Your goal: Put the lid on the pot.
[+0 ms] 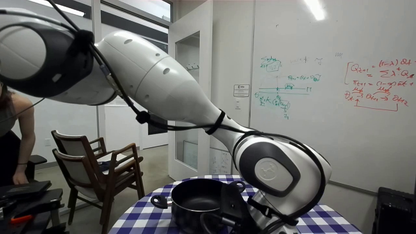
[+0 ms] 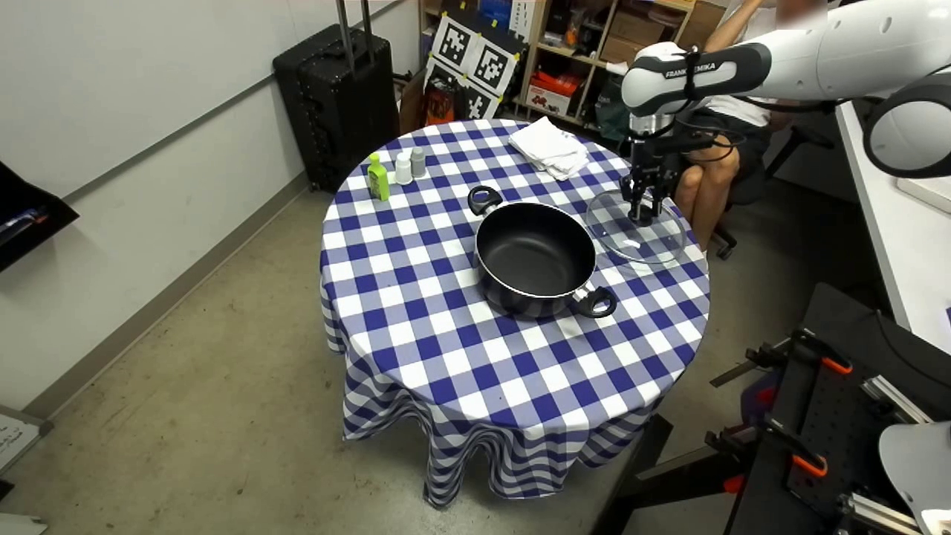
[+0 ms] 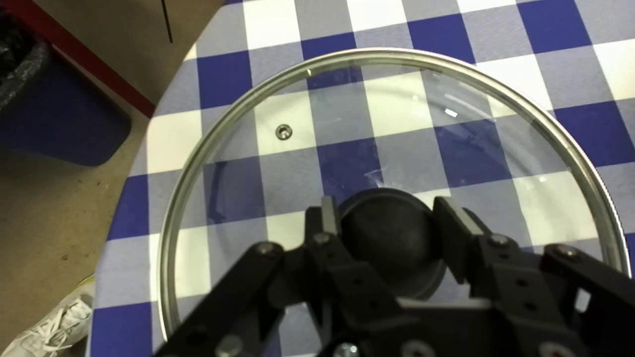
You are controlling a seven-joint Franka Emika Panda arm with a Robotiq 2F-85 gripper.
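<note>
The lid (image 2: 615, 232) is clear glass with a metal rim and a black knob. It lies level or nearly so near the table's edge, beside the pot. It fills much of the wrist view (image 3: 347, 119); whether it touches the cloth I cannot tell. My gripper (image 2: 644, 214) points down over its centre. In the wrist view the gripper (image 3: 386, 218) has its pads against both sides of the knob (image 3: 389, 238), shut on it. The black pot (image 2: 533, 256) stands upright, uncovered and empty, with two side handles. In an exterior view the arm partly covers the pot (image 1: 190, 216); the lid is hidden there.
A green bottle (image 2: 378, 178), a white shaker (image 2: 403, 169) and a grey shaker (image 2: 418, 162) stand on the round checked table (image 2: 446, 349). A folded white cloth (image 2: 550, 147) lies at its far side. A person (image 2: 713, 160) sits beside the table, behind the gripper.
</note>
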